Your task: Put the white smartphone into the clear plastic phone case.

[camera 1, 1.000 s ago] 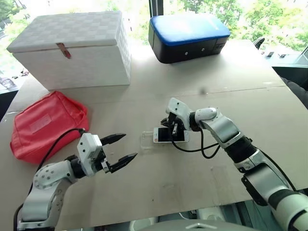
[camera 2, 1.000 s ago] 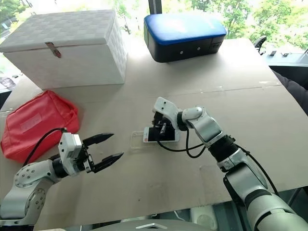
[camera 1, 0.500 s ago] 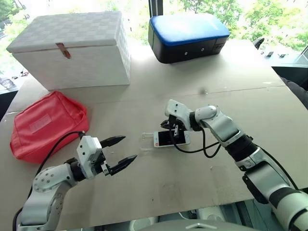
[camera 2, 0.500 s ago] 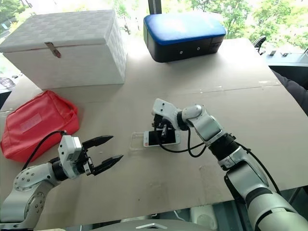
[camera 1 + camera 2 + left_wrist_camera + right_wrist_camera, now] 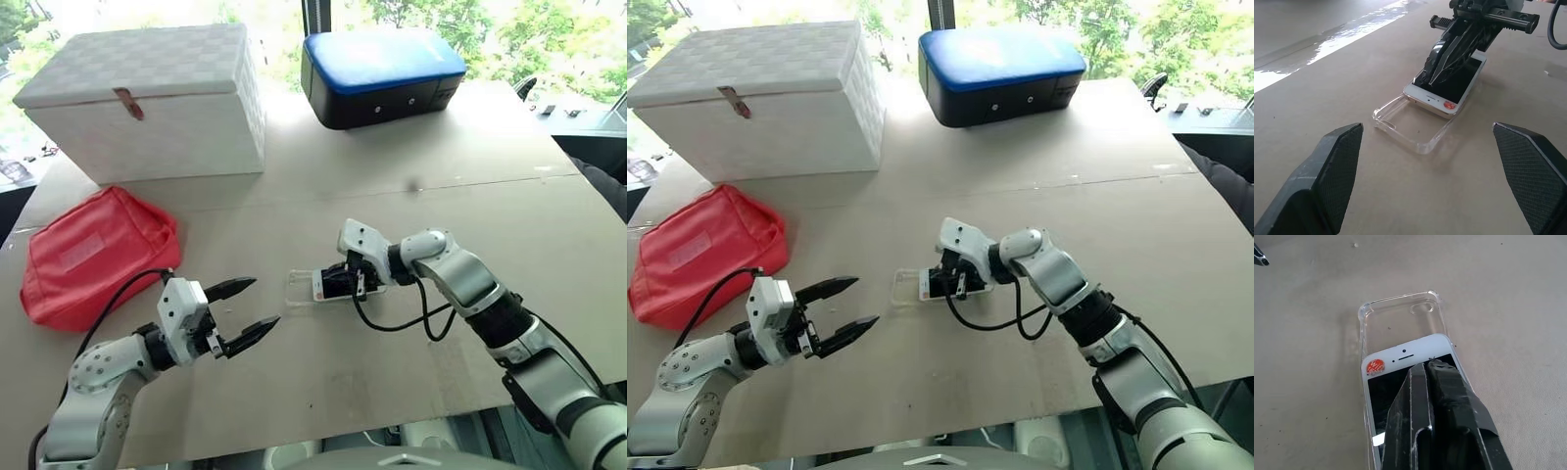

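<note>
1. Currently the white smartphone (image 5: 1400, 382) lies partway inside the clear plastic phone case (image 5: 1413, 122) on the cardboard tabletop (image 5: 392, 176), its speaker end overlapping the case while the case's far end is bare.
2. Pressed together, the right gripper (image 5: 1427, 367) rests its tips on the black screen; it seems to push rather than grip, though actual contact is hard to confirm.
3. Slide the phone lengthwise toward the camera cutout, keeping it square to the rim.
4. Spread wide, the left gripper (image 5: 250, 305) hovers near; bracing the case's open end would stop it skating.
</note>
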### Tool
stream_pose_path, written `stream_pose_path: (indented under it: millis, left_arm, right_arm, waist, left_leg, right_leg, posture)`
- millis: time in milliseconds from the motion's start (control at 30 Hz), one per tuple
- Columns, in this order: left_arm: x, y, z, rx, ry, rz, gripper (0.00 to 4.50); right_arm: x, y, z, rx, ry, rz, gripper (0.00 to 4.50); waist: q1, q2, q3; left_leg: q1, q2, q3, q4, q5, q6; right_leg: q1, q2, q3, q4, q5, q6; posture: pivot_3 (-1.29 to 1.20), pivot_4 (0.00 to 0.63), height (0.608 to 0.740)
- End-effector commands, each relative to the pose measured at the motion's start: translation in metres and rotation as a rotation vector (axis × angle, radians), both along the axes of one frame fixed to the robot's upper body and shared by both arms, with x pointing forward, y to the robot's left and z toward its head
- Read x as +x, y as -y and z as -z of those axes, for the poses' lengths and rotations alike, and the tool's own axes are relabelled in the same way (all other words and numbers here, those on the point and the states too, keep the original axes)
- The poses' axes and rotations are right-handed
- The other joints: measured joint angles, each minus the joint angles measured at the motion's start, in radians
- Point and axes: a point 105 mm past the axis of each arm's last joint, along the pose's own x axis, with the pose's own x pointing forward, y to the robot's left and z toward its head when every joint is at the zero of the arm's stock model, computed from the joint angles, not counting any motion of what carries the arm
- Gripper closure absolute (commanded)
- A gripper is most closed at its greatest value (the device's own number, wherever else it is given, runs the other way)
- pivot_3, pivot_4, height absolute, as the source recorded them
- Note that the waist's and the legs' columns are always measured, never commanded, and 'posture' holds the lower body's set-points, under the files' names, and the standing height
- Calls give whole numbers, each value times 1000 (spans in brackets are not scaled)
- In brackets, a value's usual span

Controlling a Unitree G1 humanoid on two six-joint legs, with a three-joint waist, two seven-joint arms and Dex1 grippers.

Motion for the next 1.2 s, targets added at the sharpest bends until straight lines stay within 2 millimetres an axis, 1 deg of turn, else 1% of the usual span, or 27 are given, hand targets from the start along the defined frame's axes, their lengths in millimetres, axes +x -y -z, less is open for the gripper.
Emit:
stream_pose_path:
  millis: [33,200,333,367,400,500,567,633,733,833,900,967,1000,1067,1100,1200]
  left_arm:
    - [-2,2,-10,-1,47,12,149]
    - [-3,2,-9,-2,43,7,149]
    - [-3,3,-9,-3,42,5,149]
    - [-3,3,-9,-3,42,5,149]
    - [-2,3,-9,-3,42,5,149]
    - [-1,4,-9,-3,42,10,149]
    - [-1,5,-9,-4,43,12,149]
    - [0,5,-9,-6,44,14,149]
    - [0,5,-9,-6,44,14,149]
    - [-1,4,-9,-5,42,12,149]
    - [-2,4,-9,-5,41,12,149]
    - [-2,5,-9,-6,40,12,149]
    - [-2,5,-9,-7,40,12,149]
    - [-2,5,-9,-8,40,13,149]
    - [-2,5,-9,-8,40,13,149]
    - [-1,6,-9,-10,41,16,149]
  right_arm:
    - [-10,5,33,-118,-55,-21,4454]
    - [-13,7,49,-167,-79,-17,4454]
    - [-17,4,47,-146,-95,-35,4454]
    - [-19,4,46,-140,-100,-41,4454]
    - [-18,4,46,-141,-93,-36,4454]
    - [3,14,58,-213,-31,74,4454]
    - [8,16,62,-227,-24,102,4454]
    - [-1,9,55,-168,-85,75,4454]
    - [-8,0,39,-79,-103,46,4454]
    - [-11,-6,13,38,-124,53,4454]
    - [-9,-6,-3,91,-121,70,4454]
    - [-8,-5,-22,141,-119,74,4454]
    - [-5,-2,-33,157,-97,78,4454]
    - [4,4,-46,157,-39,101,4454]
    - [7,6,-49,152,-21,110,4454]
    - [27,20,-49,53,105,136,4454]
  waist:
    - [0,-1,-1]
    - [-1,-1,-4]
    - [-1,-1,-4]
    - [-1,-1,-4]
    - [-1,-1,-5]
    - [-1,-1,-5]
    - [-1,0,-6]
    - [-1,2,-9]
    - [1,2,-9]
    - [1,1,-9]
    - [1,1,-9]
    - [1,1,-8]
    - [1,1,-8]
    - [2,2,-6]
    - [2,2,-5]
    - [1,2,-4]
  left_leg:
    - [1,0,0,0,0,0]
    - [3,0,0,0,0,0]
    - [6,0,0,0,0,0]
    - [6,0,0,0,0,0]
    - [6,0,0,0,0,0]
    - [7,0,0,0,0,0]
    - [9,0,0,0,0,0]
    - [12,1,0,-1,0,0]
    - [12,1,0,-1,0,0]
    - [11,1,0,0,0,0]
    - [10,1,0,0,0,0]
    - [6,1,0,0,0,0]
    - [0,1,-1,0,0,0]
    - [-1,0,-1,0,0,0]
    - [-1,0,-1,0,0,0]
    - [-1,0,0,0,0,0]
  right_leg:
    - [0,0,0,0,0,0]
    - [3,0,0,0,0,0]
    - [4,0,0,0,-1,1]
    - [4,0,0,0,-2,3]
    - [4,0,0,0,-2,3]
    - [5,0,0,0,-2,3]
    - [6,0,0,0,-2,3]
    - [9,0,0,0,-2,3]
    - [9,0,1,1,-3,4]
    - [8,-1,1,0,-3,4]
    - [8,-1,1,0,-2,4]
    - [5,-1,1,0,0,0]
    - [0,-1,0,0,0,0]
    - [-1,-1,0,0,0,0]
    - [-1,-1,0,0,0,0]
    - [-1,-1,0,-1,0,0]
  posture:
    - [0,150,740]
    - [0,150,740]
    - [0,150,740]
    - [0,150,740]
    - [0,150,740]
    - [0,150,740]
    - [0,150,740]
    - [0,150,740]
    - [0,150,740]
    - [0,150,740]
    - [0,150,740]
    - [0,150,740]
    - [0,150,740]
    - [0,150,740]
    - [0,150,740]
    - [0,150,740]
